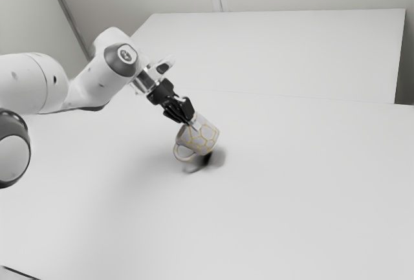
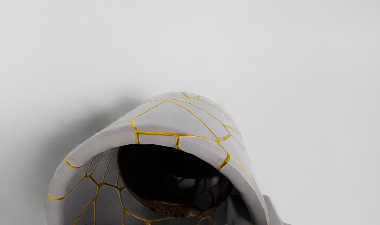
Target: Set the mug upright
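Rim of a white, gold-veined mug, its wall pinched in the claw.
The claw is narrow, closed on the mug's wall, one finger inside the mouth and the other outside. The mug tilts over the tabletop, mouth toward the arm, handle low on the exterior view's left side; whether its base touches down cannot be told. A dark, glossy surface shows within.
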Tool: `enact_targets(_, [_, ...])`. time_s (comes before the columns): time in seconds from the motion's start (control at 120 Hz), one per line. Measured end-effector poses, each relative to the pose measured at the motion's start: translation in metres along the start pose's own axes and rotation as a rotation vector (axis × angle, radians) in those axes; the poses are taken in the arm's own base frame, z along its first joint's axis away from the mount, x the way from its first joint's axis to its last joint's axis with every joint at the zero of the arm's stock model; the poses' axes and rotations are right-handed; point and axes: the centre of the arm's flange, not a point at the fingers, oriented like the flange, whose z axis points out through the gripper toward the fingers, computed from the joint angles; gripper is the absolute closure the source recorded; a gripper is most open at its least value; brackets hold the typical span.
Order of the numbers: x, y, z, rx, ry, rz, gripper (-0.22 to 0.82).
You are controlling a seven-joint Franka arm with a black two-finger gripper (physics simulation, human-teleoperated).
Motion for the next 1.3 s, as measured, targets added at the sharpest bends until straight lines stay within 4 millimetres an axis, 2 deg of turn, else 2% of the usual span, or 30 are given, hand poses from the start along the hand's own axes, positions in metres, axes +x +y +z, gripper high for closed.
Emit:
enact_targets(0.075, [-0.012, 0.035, 0.004, 0.144, -0.075, 0.097, 0.78])
enact_targets(0.183, [-0.016, 0.070, 0.015, 0.367, -0.175, 0.222, 0.78])
enact_targets(0.342, [-0.018, 0.101, 0.043, 0.640, -0.295, 0.323, 0.78])
enact_targets(0.433, [-0.027, 0.103, 0.062, 0.742, -0.347, 0.314, 0.78])
enact_targets(0.517, [-0.032, 0.102, 0.072, 0.805, -0.355, 0.279, 0.78])
enact_targets(0.683, [-0.033, 0.095, 0.092, 0.867, -0.333, 0.176, 0.78])
enact_targets(0.958, [-0.022, 0.094, 0.102, 0.865, -0.195, 0.024, 0.78])
enact_targets(1.3, [-0.018, 0.098, 0.121, 0.805, -0.109, -0.131, 0.78])
